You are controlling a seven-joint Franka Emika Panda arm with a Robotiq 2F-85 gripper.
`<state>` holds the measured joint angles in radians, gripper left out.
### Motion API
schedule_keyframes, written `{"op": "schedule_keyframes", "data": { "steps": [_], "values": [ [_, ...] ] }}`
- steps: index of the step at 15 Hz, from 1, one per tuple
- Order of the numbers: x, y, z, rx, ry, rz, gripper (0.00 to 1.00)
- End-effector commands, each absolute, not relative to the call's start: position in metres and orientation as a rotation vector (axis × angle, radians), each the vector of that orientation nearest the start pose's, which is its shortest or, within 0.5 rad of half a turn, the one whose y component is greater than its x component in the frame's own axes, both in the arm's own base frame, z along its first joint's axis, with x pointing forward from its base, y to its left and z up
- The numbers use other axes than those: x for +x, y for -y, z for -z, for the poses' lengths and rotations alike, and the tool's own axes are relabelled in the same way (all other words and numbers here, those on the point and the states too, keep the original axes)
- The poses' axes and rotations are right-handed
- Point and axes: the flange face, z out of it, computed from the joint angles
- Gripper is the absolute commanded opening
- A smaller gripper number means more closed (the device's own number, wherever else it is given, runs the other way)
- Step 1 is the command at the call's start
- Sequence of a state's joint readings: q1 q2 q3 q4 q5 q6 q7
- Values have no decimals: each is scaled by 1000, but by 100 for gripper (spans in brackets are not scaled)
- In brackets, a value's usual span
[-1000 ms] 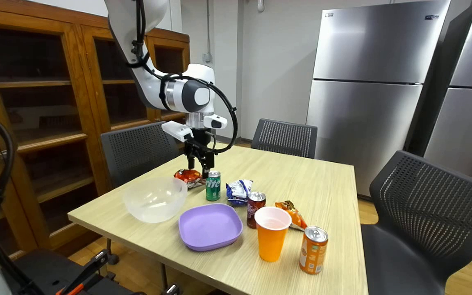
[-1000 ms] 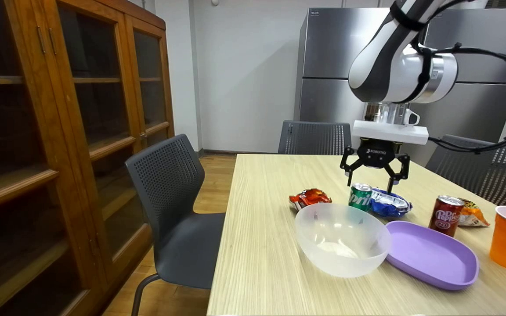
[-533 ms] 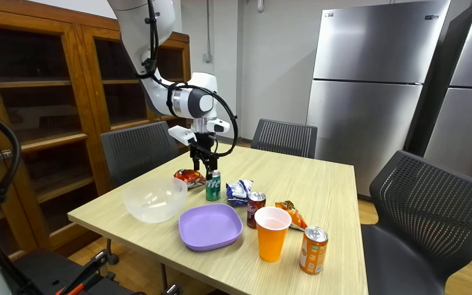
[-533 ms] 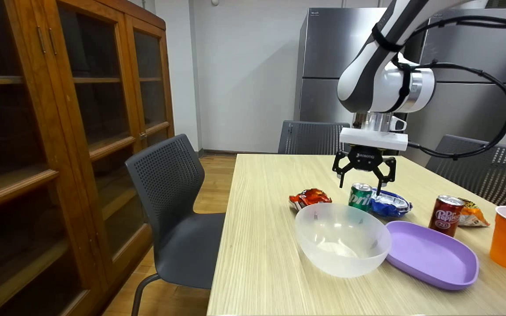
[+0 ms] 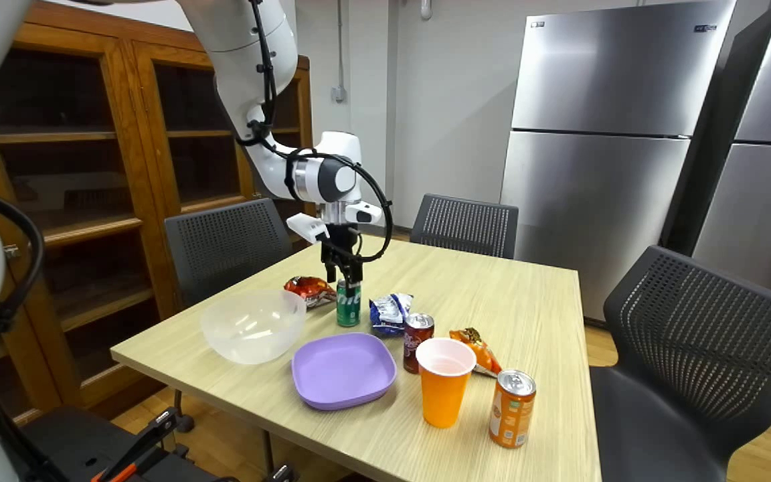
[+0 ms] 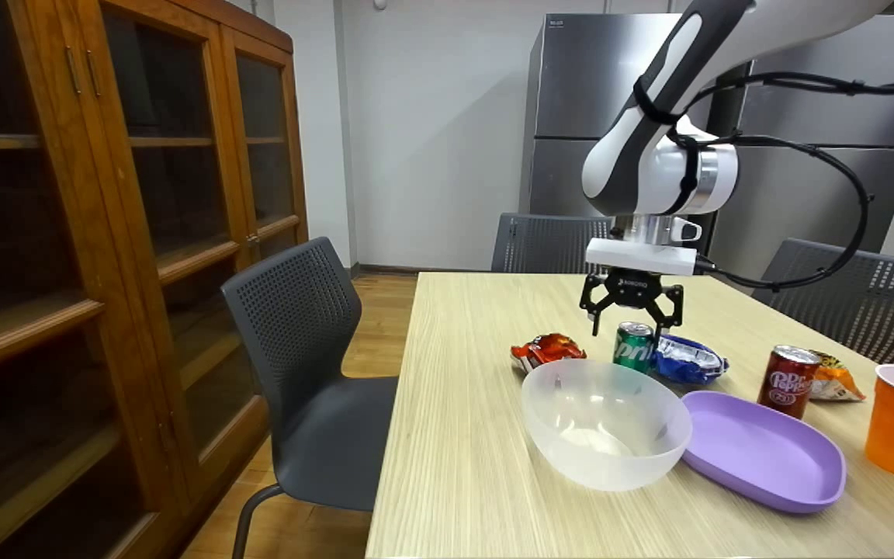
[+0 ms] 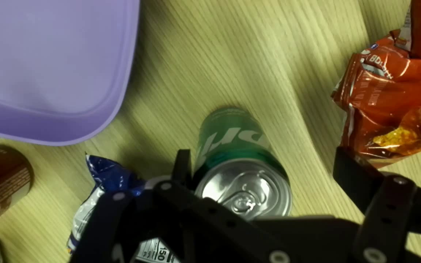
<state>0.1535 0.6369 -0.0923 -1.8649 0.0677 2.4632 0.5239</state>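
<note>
A green Sprite can [image 7: 234, 146] stands upright on the table, seen from above in the wrist view and also in both exterior views. My gripper [image 7: 263, 162] is open and pointing down, its jaws on either side of the can's top. One finger [image 7: 182, 164] is right beside the can, apparently against it; a wide gap separates the opposite finger [image 7: 356, 179] from the can. Part of the can's lid is hidden by the gripper linkage. A red snack bag [image 6: 548, 351] lies on one side of the can, and a blue and white bag [image 6: 687, 361] on the opposite side.
A frosted bowl [image 6: 606, 466] and a purple plate [image 5: 344, 371] stand near the can. Farther along the table [image 5: 533, 294] are a Dr Pepper can [image 6: 788, 382], an orange bag [image 5: 479, 348], an orange cup [image 5: 444, 395] and an orange can [image 5: 512, 410]. Chairs surround the table.
My open gripper has come down and, in an exterior view, moved left until its jaws flank the green can. The can has shifted and turned slightly in the last half second.
</note>
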Motion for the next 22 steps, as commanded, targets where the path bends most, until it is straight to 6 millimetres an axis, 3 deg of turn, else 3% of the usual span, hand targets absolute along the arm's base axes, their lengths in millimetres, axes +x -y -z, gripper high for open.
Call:
{"op": "schedule_keyframes", "data": {
  "steps": [1,12,13,14,18,22],
  "values": [
    [648,-44,-169,-3082,-835,-62,100],
    [653,-41,-165,-3079,-878,-72,100],
    [652,-40,-165,-3077,-882,-74,75],
    [651,-40,-165,-3076,-886,-74,74],
    [648,-37,-169,-3076,-907,-61,42],
    [644,-39,-178,-3069,-919,-41,38]
  ]
}}
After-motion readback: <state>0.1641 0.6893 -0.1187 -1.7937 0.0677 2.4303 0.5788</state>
